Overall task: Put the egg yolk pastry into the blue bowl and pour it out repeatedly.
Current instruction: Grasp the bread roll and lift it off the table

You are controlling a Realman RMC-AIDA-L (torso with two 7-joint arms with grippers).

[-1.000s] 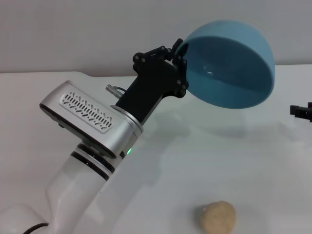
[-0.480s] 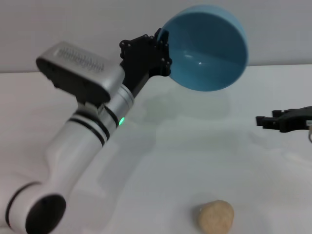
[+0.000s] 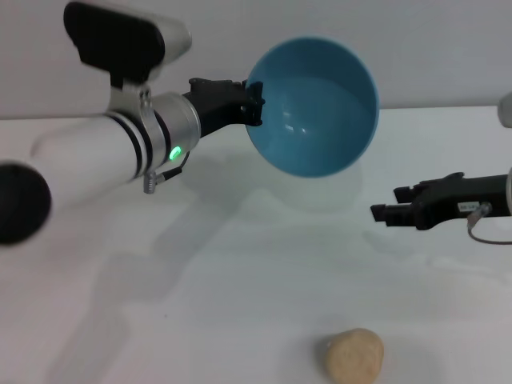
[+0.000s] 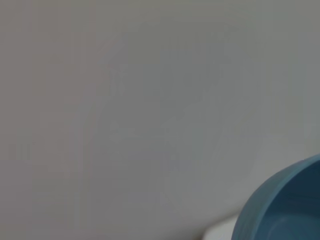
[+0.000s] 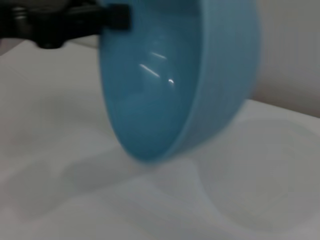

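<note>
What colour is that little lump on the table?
The pastry is pale tan-beige, seen best in the head view.

The bowl (image 3: 316, 108) hangs above the table (image 3: 240, 304), at the back. The pastry (image 3: 354, 356) lies on the table in front, well apart. The right gripper (image 3: 380, 212) is between them, off to the right.

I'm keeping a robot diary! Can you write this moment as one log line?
left pincer: shut on blue bowl rim, tipped, empty | egg yolk pastry: on table | right pincer: low over table, apart

The white table (image 3: 240, 320) carried only the pastry (image 3: 354, 354), lying at its near edge, right of centre.
</note>
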